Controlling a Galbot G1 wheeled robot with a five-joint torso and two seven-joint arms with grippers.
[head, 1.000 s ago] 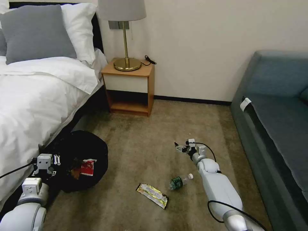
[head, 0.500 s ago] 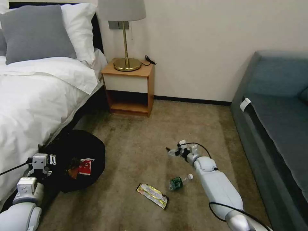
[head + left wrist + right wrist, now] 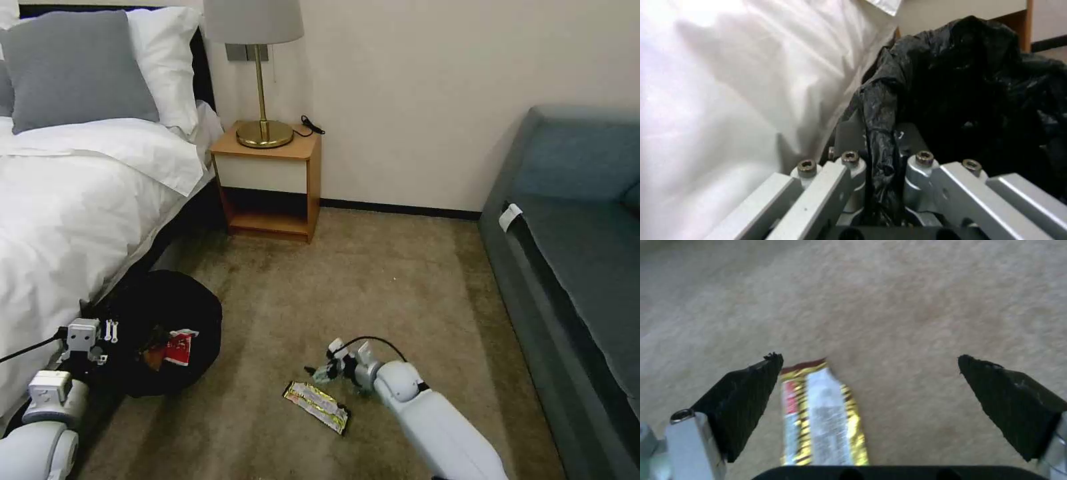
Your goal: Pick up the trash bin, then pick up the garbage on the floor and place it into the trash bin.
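The trash bin (image 3: 140, 313), lined with a crinkly black bag (image 3: 978, 86), hangs from my left gripper beside the bed. A red-and-white wrapper (image 3: 179, 349) lies inside it. My left gripper (image 3: 85, 341) is at the bin's left rim, shut on a fold of the bag (image 3: 880, 156). A long yellow-black snack wrapper (image 3: 317, 406) lies on the carpet. My right gripper (image 3: 319, 372) hangs low just beyond its far end, open. In the right wrist view the wrapper (image 3: 822, 413) lies between the fingertips (image 3: 760, 373), nearer one side of the right gripper (image 3: 869, 363).
A bed with white covers (image 3: 73, 213) runs along the left, right behind the bin. A wooden nightstand (image 3: 270, 180) with a brass lamp stands at the back wall. A dark teal sofa (image 3: 573, 267) lines the right side. Bare carpet lies between them.
My right arm has swung down and to the left, from above the middle of the carpet to just over the snack wrapper, and now covers where a bottle lay. The left gripper stays on the bin.
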